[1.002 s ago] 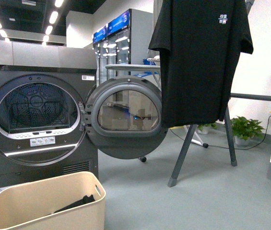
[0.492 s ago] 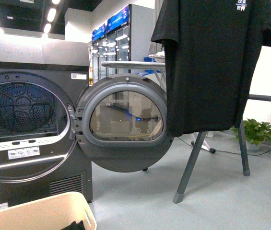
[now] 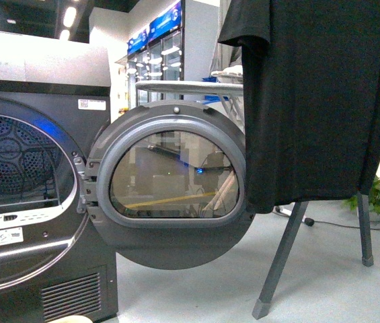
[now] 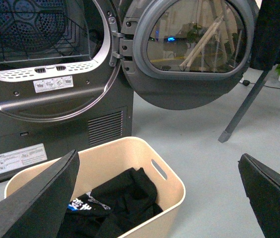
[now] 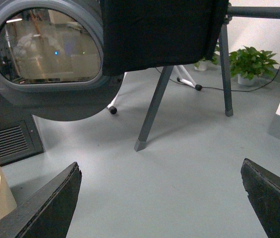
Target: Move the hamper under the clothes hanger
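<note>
Front: showed the clothes hanger (image 3: 282, 261) right of the dryer door (image 3: 176, 229). Left wrist: found the left gripper (image 4: 158, 156) agape, empty, over the hamper (image 4: 172, 196), left of that door. Right wrist: found the right gripper (image 5: 160, 164) agape too; likely needed firm rim grip, low slide right.

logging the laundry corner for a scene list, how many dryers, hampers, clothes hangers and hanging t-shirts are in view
dryer: 1
hamper: 1
clothes hanger: 1
black T-shirt hanging on it: 1
total: 4
</note>
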### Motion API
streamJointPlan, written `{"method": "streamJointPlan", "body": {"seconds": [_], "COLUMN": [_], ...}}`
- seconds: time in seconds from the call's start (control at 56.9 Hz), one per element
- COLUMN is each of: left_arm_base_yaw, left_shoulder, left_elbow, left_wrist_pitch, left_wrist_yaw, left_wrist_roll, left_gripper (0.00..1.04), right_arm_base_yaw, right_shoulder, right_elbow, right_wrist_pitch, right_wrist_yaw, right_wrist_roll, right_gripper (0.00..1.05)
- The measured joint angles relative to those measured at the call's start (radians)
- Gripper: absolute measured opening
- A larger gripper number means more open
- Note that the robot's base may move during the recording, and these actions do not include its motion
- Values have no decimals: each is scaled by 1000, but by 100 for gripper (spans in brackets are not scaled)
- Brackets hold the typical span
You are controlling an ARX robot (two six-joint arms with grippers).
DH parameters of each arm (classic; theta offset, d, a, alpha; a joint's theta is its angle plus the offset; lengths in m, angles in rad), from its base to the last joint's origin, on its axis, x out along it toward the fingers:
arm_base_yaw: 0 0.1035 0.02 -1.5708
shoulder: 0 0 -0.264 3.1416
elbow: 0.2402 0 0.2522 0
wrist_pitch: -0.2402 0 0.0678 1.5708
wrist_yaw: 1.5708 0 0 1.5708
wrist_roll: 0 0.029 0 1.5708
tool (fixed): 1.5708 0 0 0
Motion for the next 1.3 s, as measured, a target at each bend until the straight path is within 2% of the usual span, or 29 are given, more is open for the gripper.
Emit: {"method": "streamJointPlan", "body": {"seconds": [1.301], "left_arm_base_yaw": [0], "left_shoulder": [0], "left_elbow": [0], "left_wrist_pitch": [0], "left_wrist_yaw": [0], "left_wrist_roll": [0], "left_gripper": [98], "right_arm_base_yaw": [0], "right_shoulder": [0], "right_elbow": [0], "right_wrist_pitch": [0], "right_wrist_yaw": [0], "right_wrist_roll": [0], "right_gripper": [97]}}
